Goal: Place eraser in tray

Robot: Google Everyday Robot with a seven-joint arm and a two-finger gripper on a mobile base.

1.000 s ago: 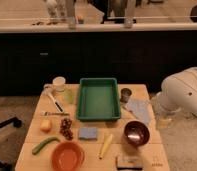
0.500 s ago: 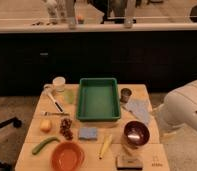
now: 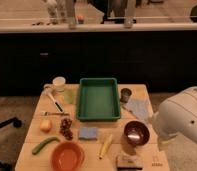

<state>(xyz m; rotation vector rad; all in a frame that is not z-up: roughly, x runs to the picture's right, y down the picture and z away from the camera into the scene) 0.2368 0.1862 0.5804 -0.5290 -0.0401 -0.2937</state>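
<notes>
The eraser, a small pale-topped block on a dark base, lies at the front right of the wooden table. The green tray stands empty at the middle back of the table, well beyond the eraser. My white arm bulks in from the right, beside the table's right edge and to the right of the dark bowl. My gripper itself does not show; it is hidden behind or below the arm's body.
A dark bowl sits just behind the eraser. A blue-grey sponge, banana, orange bowl, green vegetable, grapes, white cup, metal cup and cloth crowd the table.
My arm has shifted towards the table's front right corner, filling more of the right side. Nothing on the table has moved.
</notes>
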